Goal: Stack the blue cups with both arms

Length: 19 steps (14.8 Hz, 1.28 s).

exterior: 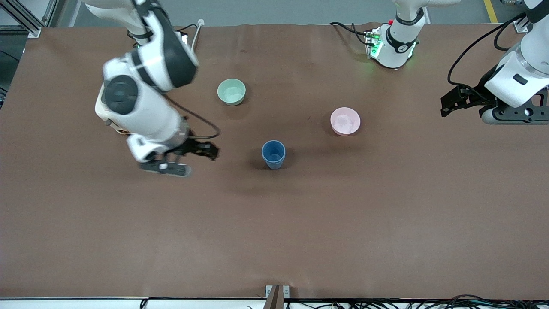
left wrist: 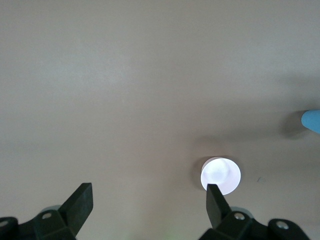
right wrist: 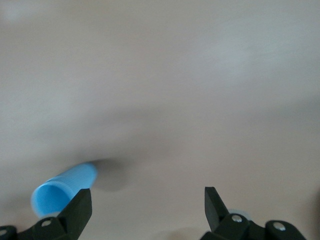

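The right arm [exterior: 141,90] reaches down from its base at the top of the front view, and the right gripper [exterior: 201,151] hangs high over the brown table [exterior: 274,223], toward the right arm's end and beside the 1 blue cup [exterior: 273,154] that shows in the front view. In the right wrist view its 2 fingers [right wrist: 80,207] stand wide apart with nothing between them, and the cup [right wrist: 62,187] appears just past one fingertip, not touched by it. The pale green bowl [exterior: 231,91] sits on the table farther from the front camera than the cup and a little toward the right arm's end. The blue cup stands upright with its mouth up, near the middle of the table, nearer to the front camera than both bowls; whether it is 1 cup or 2 nested together cannot be told. The pink bowl [exterior: 345,121] sits toward the left arm's end from the cup and slightly farther from the front camera. The left arm [exterior: 521,75] waits at its own end of the table, and the left gripper [exterior: 446,107] hangs over bare table there, well apart from the pink bowl. In the left wrist view its fingers [left wrist: 80,202] are spread wide and hold nothing, the pink bowl [left wrist: 220,175] shows by one fingertip, washed out to white, and a bit of the cup [left wrist: 311,120] shows at the picture's edge.
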Motion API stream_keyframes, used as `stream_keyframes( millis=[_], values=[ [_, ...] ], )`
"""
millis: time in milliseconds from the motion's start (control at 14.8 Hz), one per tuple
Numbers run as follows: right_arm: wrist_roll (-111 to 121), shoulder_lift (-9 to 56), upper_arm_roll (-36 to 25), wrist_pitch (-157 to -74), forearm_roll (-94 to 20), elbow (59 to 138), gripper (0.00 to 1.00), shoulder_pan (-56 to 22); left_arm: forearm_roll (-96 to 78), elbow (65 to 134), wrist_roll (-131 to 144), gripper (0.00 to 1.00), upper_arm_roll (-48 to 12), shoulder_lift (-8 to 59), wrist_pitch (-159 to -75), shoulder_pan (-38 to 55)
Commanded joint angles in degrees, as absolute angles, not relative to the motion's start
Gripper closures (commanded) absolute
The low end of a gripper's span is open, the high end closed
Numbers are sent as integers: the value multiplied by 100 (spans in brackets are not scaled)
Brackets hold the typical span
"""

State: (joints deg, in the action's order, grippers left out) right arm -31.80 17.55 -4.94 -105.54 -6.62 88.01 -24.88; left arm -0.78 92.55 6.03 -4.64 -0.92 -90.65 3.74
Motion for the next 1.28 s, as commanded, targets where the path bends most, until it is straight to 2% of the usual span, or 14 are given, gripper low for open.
stream_keyframes(
  millis=[0, 541, 811, 1216],
  values=[
    [-2849, 1477, -369, -10407, -492, 9088, 1, -1865, 17, 9035, 580, 0, -475, -26, -8930, 413],
    [-1619, 836, -369, -9809, 114, 9334, 0, -696, 263, 9044, 668, 0, -483, -35, -8991, 404],
    [-775, 449, -369, -9475, 114, 9334, 0, -194, 281, 9430, 686, 0, -519, -254, -9263, 369],
    [-264, -166, -360, -8861, 114, 9308, 0, 97, 281, 9097, 580, 0, -519, -44, -9220, 369]
  ],
)
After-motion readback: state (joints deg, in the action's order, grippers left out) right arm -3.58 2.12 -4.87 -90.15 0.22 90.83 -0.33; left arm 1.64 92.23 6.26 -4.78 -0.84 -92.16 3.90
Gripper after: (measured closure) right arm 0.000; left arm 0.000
